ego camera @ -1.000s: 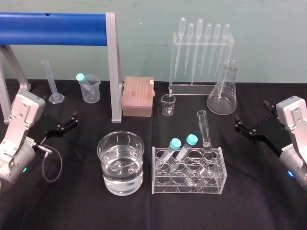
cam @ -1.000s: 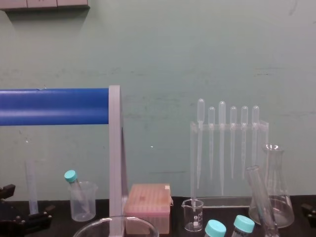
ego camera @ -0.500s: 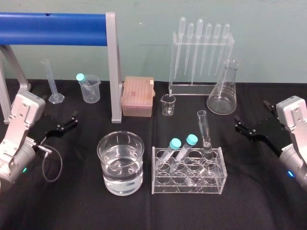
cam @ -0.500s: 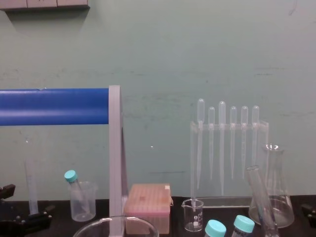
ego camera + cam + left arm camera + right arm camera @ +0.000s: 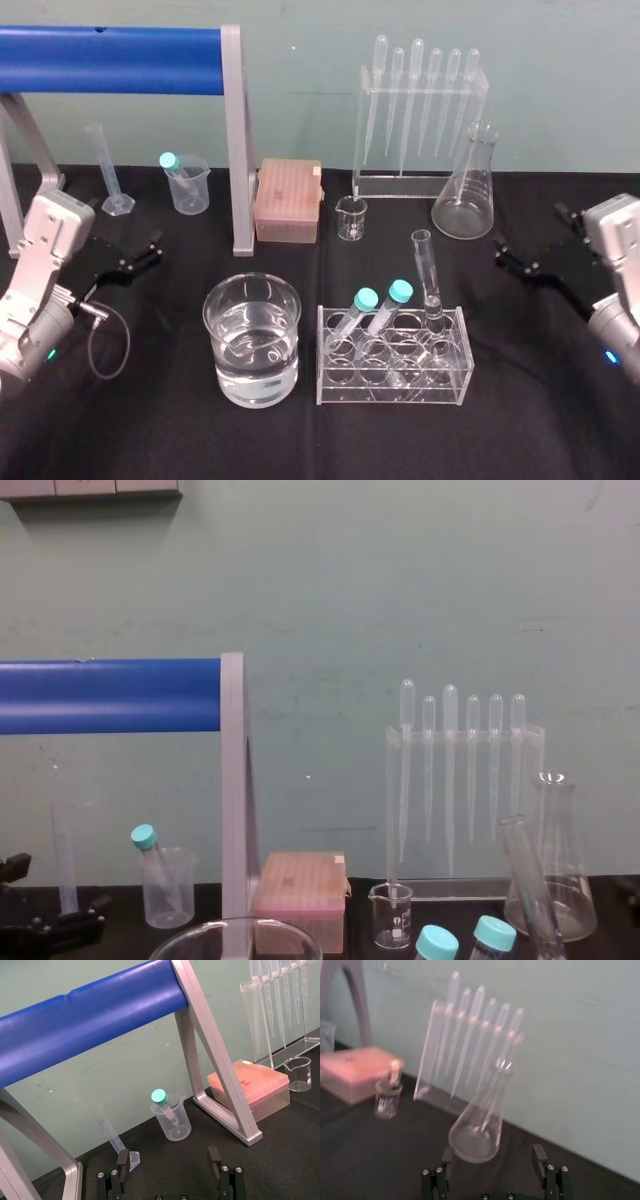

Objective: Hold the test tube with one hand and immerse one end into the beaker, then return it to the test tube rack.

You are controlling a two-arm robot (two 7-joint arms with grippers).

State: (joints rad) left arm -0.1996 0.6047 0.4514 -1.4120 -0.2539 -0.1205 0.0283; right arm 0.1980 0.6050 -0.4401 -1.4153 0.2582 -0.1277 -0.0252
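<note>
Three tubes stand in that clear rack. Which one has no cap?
The tall test tube at the rack's right end. Its top is open, while the two teal-capped tubes lean beside it.

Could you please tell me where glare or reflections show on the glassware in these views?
Head view: light glints on the beaker rim and water, yet the test tube in the rack stands out against the black cloth. Left wrist view: a soft sheen runs along the blue bar. Chest view: even light, no hard shadows.
</note>
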